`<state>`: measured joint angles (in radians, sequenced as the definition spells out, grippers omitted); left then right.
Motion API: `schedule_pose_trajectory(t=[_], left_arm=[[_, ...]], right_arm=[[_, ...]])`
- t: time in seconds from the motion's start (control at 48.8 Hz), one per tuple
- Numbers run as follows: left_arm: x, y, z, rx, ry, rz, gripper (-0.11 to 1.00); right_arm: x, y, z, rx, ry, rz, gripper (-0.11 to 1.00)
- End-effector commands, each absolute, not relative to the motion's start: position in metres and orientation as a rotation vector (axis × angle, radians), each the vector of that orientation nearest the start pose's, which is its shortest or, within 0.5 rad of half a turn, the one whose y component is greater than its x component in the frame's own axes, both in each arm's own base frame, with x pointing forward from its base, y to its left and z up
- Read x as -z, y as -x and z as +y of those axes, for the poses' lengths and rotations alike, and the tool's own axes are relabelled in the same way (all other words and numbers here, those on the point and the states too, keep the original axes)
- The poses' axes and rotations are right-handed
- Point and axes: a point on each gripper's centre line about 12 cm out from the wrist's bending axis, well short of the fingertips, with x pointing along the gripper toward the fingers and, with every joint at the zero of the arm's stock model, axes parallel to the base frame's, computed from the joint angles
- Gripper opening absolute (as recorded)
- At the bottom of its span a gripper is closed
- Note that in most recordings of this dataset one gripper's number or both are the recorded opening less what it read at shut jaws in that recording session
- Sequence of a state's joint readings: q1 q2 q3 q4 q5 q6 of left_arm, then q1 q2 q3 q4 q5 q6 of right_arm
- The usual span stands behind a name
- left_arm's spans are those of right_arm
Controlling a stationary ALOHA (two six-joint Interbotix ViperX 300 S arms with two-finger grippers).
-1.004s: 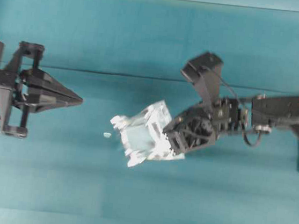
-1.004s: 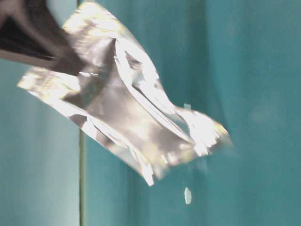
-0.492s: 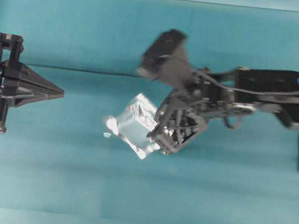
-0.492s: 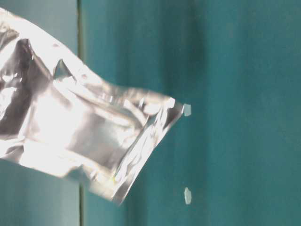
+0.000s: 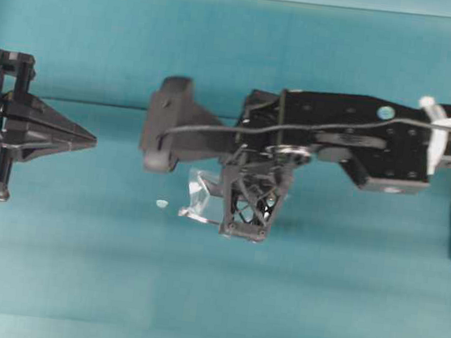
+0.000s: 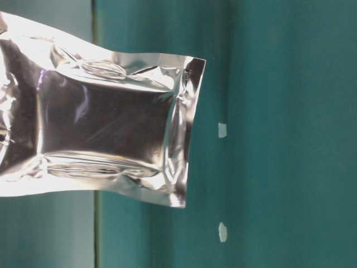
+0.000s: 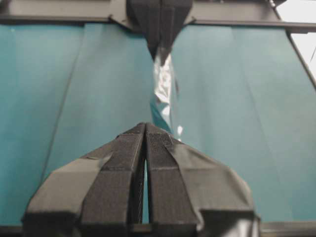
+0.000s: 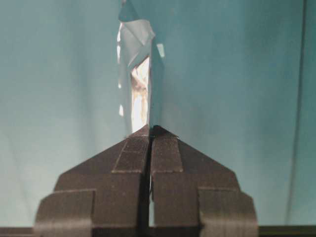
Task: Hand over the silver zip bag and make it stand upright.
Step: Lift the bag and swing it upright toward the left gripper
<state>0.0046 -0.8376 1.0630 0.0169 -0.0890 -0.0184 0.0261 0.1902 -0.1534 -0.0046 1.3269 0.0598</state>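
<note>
Both arms are matte black. In the overhead view the right arm (image 5: 359, 139), across the upper right, is built of flat plates dotted with small screw holes and one pale round mark, with a thin black cable (image 5: 238, 130) draped along it and a white cable tie (image 5: 437, 132) near the right edge. Its wrist carries a latticed black bracket (image 5: 247, 207). The left gripper (image 7: 144, 129), lower centre of its wrist view, has wedge-shaped fingers (image 7: 113, 173) faced with ribbed black tape.
</note>
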Motion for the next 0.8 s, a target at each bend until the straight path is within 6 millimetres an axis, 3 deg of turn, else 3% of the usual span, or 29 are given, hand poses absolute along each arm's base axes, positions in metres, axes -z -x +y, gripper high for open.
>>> schedule_pose_trajectory(t=[0.0,0.348,0.779], left_arm=[[-0.296,-0.227,0.001,-0.003,0.0,0.114,0.01],[-0.295,-0.227,0.001,-0.003,0.0,0.115,0.01],[-0.295,-0.227,0.001,-0.004,0.001,0.117,0.01]], right_arm=[[-0.287,-0.442,0.012,-0.009,0.013,1.351,-0.02],[-0.265,-0.451,0.013,-0.073,0.102,1.391,-0.02],[-0.259,-0.456,0.011,-0.076,0.134,1.386,-0.02]])
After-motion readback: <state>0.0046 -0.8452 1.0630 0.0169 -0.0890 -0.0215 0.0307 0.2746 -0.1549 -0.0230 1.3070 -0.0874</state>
